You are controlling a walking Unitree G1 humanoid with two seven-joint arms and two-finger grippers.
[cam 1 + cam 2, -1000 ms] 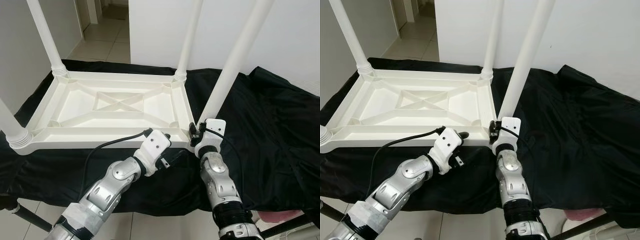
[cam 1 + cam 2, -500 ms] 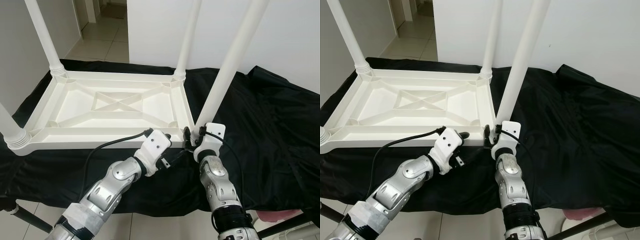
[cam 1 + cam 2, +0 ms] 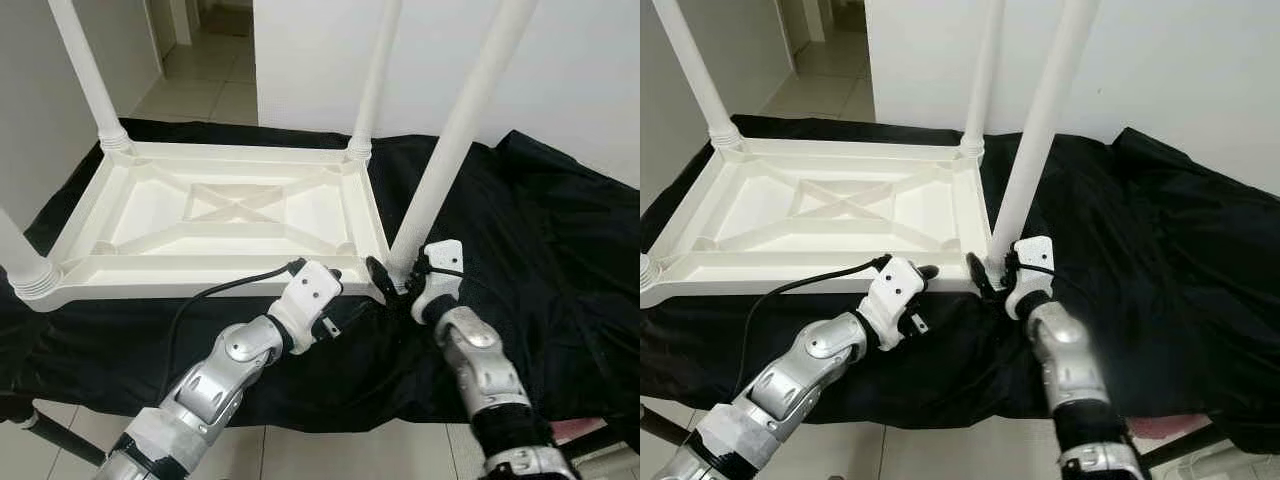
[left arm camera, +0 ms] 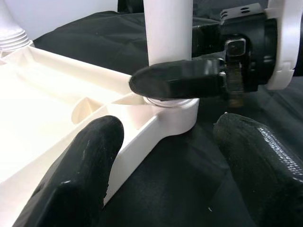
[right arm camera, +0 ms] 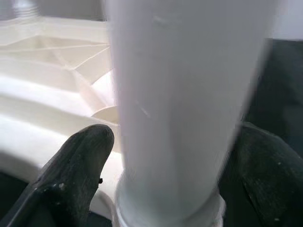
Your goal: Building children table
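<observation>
Inverted white table [image 3: 230,215] on black cloth [image 3: 540,250], legs upward. Right hand [image 3: 392,274] spread around base of near-right leg [image 3: 450,140], fingers [image 5: 75,165] either side, not clenched; left hand [image 4: 161,156] open, just beside that corner socket [image 4: 175,111], grasping nothing.

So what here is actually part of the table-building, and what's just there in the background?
Part of the job:
- upside-down white tabletop
- near-right leg, with the right gripper open around its base
- the other three legs, e.g. the far-left leg
- left gripper, open, beside that corner

Just there:
- black cloth under it all
- tiled floor
- white wall
</observation>
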